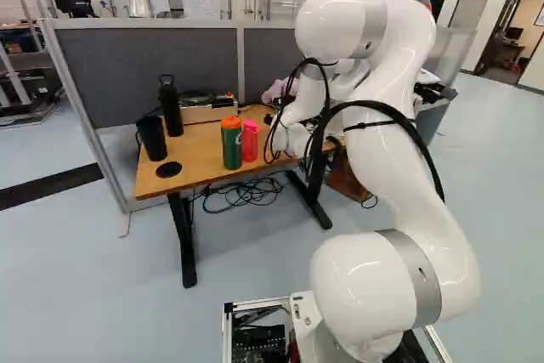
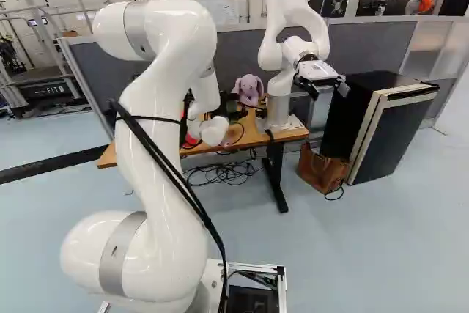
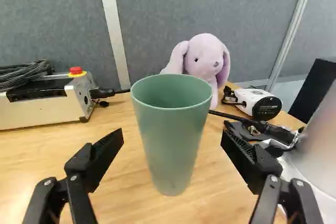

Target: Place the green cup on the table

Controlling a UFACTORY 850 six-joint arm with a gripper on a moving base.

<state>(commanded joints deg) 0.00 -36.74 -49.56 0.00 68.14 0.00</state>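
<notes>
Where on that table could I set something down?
Bare tan wooden tabletop shows between the round black disc and the green bottle with orange lid, and between the tapered green cup and the beige box with a red button. It's crowded beside the white-and-black device, among black cables.

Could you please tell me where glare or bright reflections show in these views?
In the wrist view, the tabletop is washed pale in front of the box with the red button, while the green cup shows only soft shading, darker inside; in the left base view, pale highlights sit on the arm's glossy white shells; in the right base view, similar highlights.
</notes>
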